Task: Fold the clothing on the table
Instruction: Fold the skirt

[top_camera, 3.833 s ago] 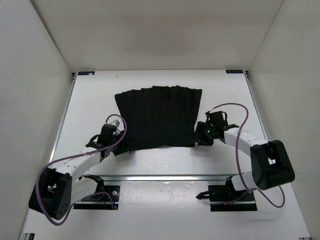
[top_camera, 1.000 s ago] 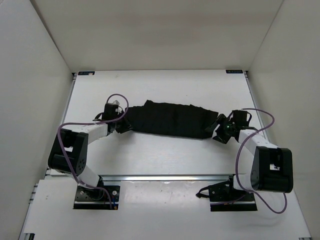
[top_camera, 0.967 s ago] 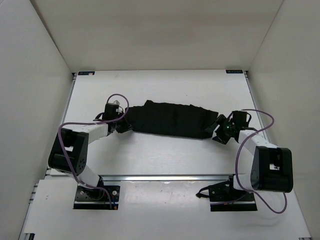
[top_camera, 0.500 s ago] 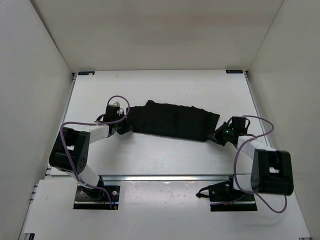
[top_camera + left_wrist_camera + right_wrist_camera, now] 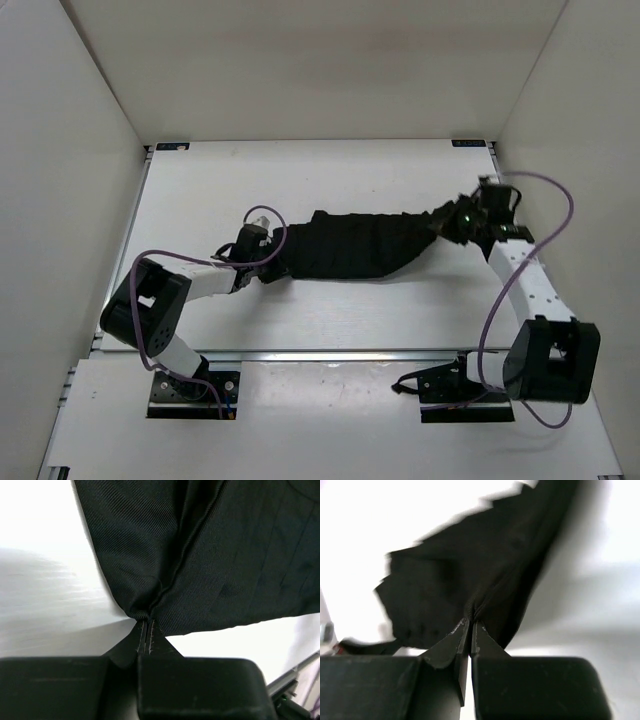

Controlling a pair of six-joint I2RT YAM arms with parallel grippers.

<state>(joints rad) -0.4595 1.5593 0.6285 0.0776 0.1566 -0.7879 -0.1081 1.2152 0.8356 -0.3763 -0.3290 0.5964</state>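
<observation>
Biggest change first: the black pleated garment (image 5: 360, 245) has been shifted, though it's still stretched out as a long band. A second ago it was laid across the middle of the tabletop (image 5: 330, 170). Now it's still a strip of about the same length and thickness, shifted rightward and skewed, with its right end carried toward the far right. Most of it is still resting mid-tabletop, between the left arm (image 5: 200, 283) and the right arm (image 5: 525, 280).

Then the grip. A second ago both pairs of jaws were parted at the ends of the band; now both are pinched fully shut on cloth. In the left wrist view a gathered corner of the twill is clamped right at the tips of the left jaws. In the right wrist view a doubled edge is nipped the same way by the right jaws. That end seems to be lifted off the surface, going by the shadow under it, though that view is blurred.

What can be read into it: a first fold looks done, both ends have been taken up, and a second fold is probably being started. Some smoothing may be needed afterwards.

Surroundings: plain white walls (image 5: 300, 70) are set on three sides. The tabletop is matte white, and thin metal rails (image 5: 330, 353) are run along its edges.
</observation>
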